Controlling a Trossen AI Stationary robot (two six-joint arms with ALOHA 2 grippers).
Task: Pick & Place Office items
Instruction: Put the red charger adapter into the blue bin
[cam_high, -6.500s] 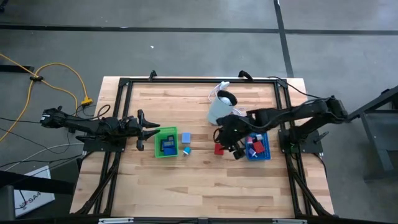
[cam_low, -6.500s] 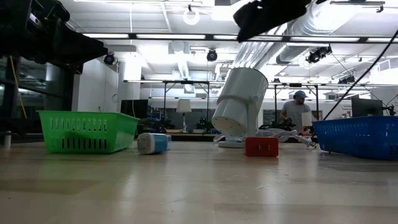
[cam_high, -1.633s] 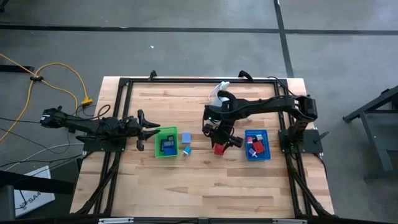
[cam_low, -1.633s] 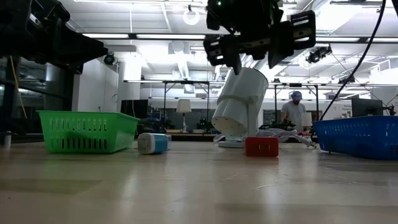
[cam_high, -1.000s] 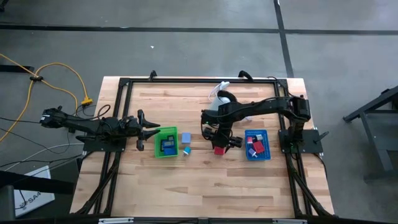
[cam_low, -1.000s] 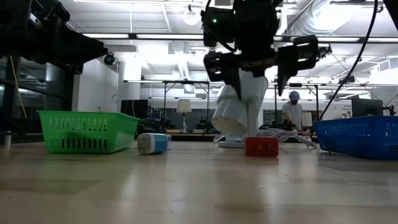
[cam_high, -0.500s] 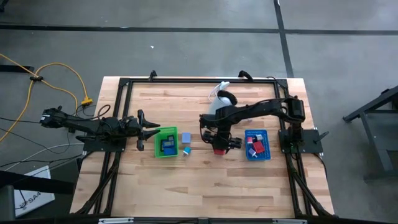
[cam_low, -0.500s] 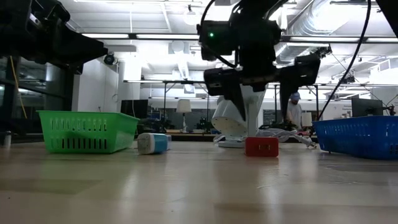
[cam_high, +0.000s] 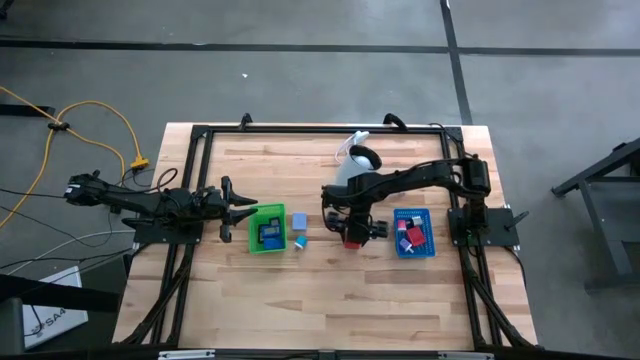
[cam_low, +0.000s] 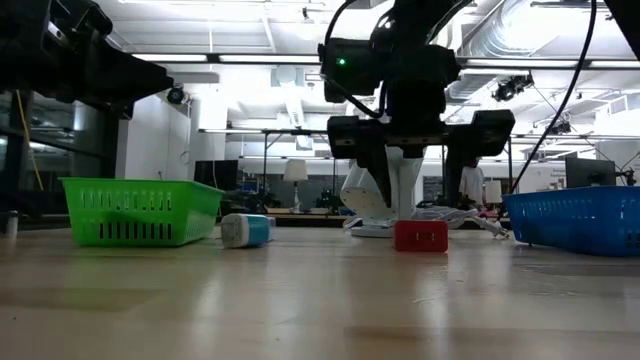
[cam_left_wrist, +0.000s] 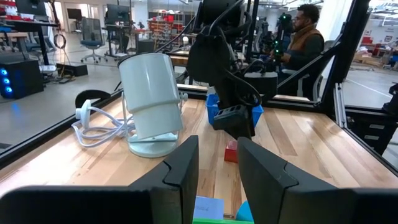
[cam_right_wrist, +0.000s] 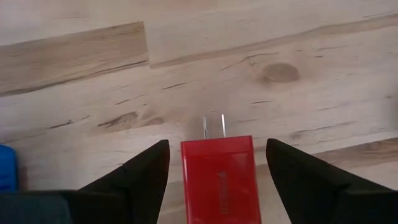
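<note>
Red charger framed by the spread fingers of the right gripper (cam_right_wrist: 217, 171) at table centre.

The red charger (cam_right_wrist: 219, 171) lies flat on the wood, apparently untouched, at nine o'clock from the blue tray (cam_high: 414, 232); the left gripper (cam_high: 240, 207) is parked nearly clenched beside the green tray (cam_high: 266, 229).

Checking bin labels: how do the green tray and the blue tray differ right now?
The green tray sits on the left side of the table, just ahead of the left gripper; the blue tray sits on the right side. The green tray holds a blue item; the blue tray holds red and white pieces. Both are slotted rectangular trays on the wooden table.
</note>
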